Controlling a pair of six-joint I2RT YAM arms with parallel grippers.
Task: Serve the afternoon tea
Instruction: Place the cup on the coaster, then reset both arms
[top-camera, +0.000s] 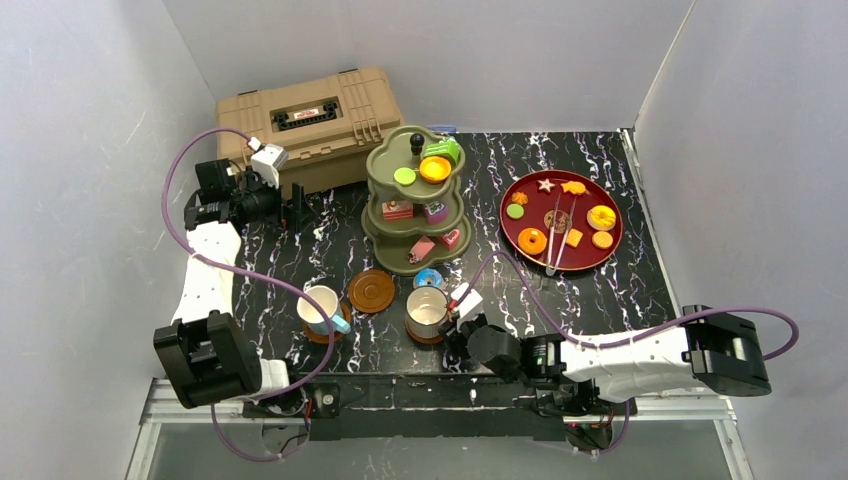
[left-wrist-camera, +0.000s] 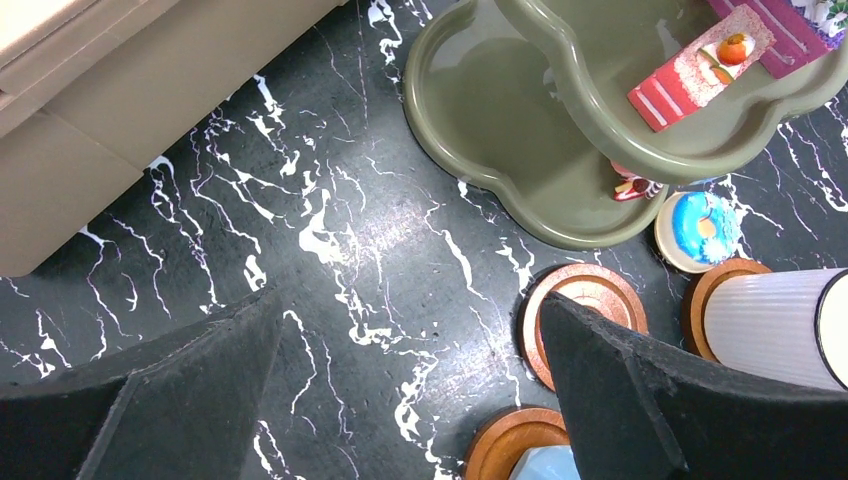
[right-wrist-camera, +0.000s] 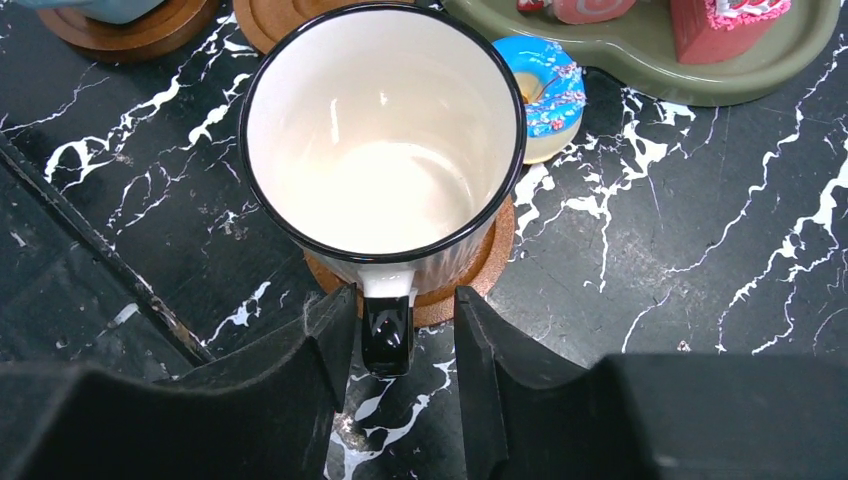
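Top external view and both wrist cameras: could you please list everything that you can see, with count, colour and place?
table: one, black marbled, under everything.
stand: one, olive-green, three tiers, centre back.
toy cakes: about seven, mixed colours, across the tiers.
tray: one, dark red, right of the stand.
toy pastries: about nine, mostly orange and yellow, on the tray.
tongs: one, metal, on the tray.
donut: one, blue, in front of the stand.
saucers: three, brown, front; middle one bare.
white mug: one, on the right saucer.
light-blue mug: one, on the left saucer.
toolbox: one, tan, back left.
left gripper: open, over bare table.
right gripper: open, straddling the white mug's handle.
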